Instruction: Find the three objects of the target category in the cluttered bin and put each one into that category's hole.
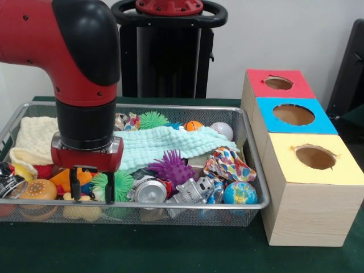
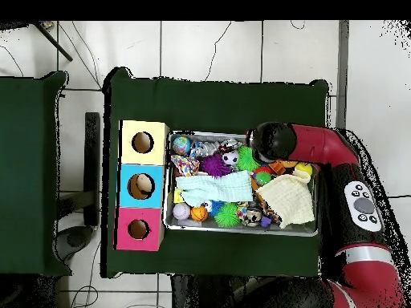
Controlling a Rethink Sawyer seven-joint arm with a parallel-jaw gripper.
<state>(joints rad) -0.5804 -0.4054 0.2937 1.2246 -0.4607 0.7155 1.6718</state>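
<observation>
currently the gripper (image 1: 92, 185) is held low inside the cluttered bin (image 1: 259, 187), its jaws spread over a yellow toy beside a green spiky ball (image 1: 120, 185).

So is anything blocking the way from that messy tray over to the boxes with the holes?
Nothing visible does. The cluttered bin sits right beside the three boxes, and the red, blue and yellow holes are open on top.
</observation>
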